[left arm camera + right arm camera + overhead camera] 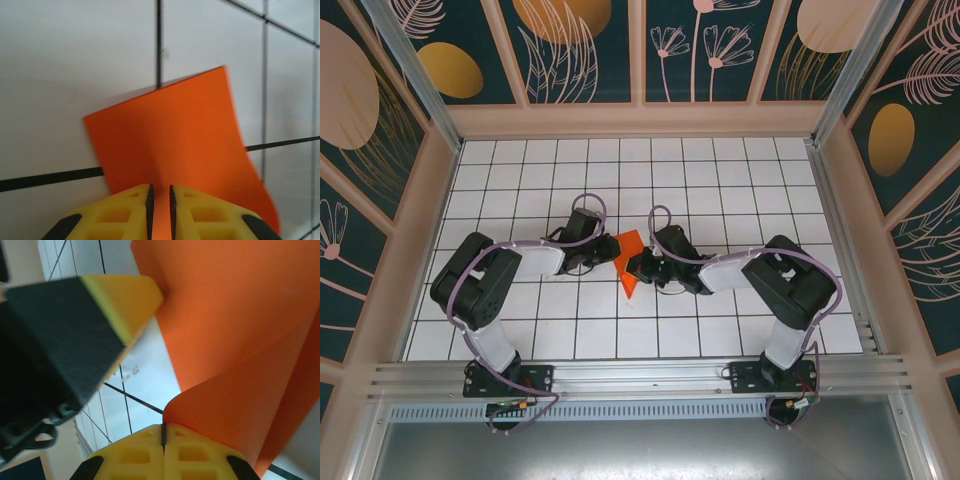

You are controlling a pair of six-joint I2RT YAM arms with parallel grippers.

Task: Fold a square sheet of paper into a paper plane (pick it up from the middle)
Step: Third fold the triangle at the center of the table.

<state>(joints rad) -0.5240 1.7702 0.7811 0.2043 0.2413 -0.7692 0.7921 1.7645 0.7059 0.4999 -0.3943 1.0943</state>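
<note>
The square sheet of paper (628, 262) is bright orange-red, bent and lifted off the tiled table at its middle, between my two grippers. My left gripper (609, 252) comes at it from the left. In the left wrist view the paper (175, 135) runs up into the left gripper (160, 192), whose jaws stand a narrow gap apart with orange between them. My right gripper (163, 432) is shut on a curled edge of the paper (240, 330). One yellow left fingertip (125, 295) touches the sheet there.
The white gridded table (720, 180) is boxed in by a low beige wall (640, 120) on three sides. Both black arms lie bent inward, their bases on the metal rail (640, 378) at the near edge.
</note>
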